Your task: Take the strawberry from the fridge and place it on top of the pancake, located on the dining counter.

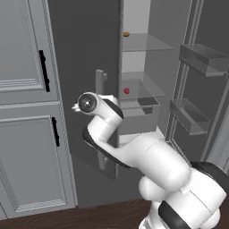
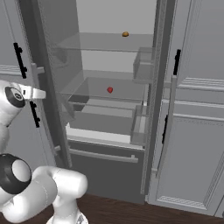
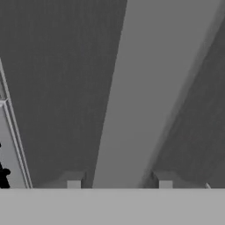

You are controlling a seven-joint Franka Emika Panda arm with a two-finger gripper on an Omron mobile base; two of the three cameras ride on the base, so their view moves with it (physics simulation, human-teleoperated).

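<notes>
Tall dark grey fridge: both doors swung open, pale interior and glass shelves exposed. Tiny red roundish strawberry: resting on the middle glass shelf, near its centre. Small orange-brown lump: on the upper glass shelf, well above the strawberry. Two-finger claw: fingers parted to either side of the left door's long grey bar handle, apparently not pressing it; nothing held.
</notes>
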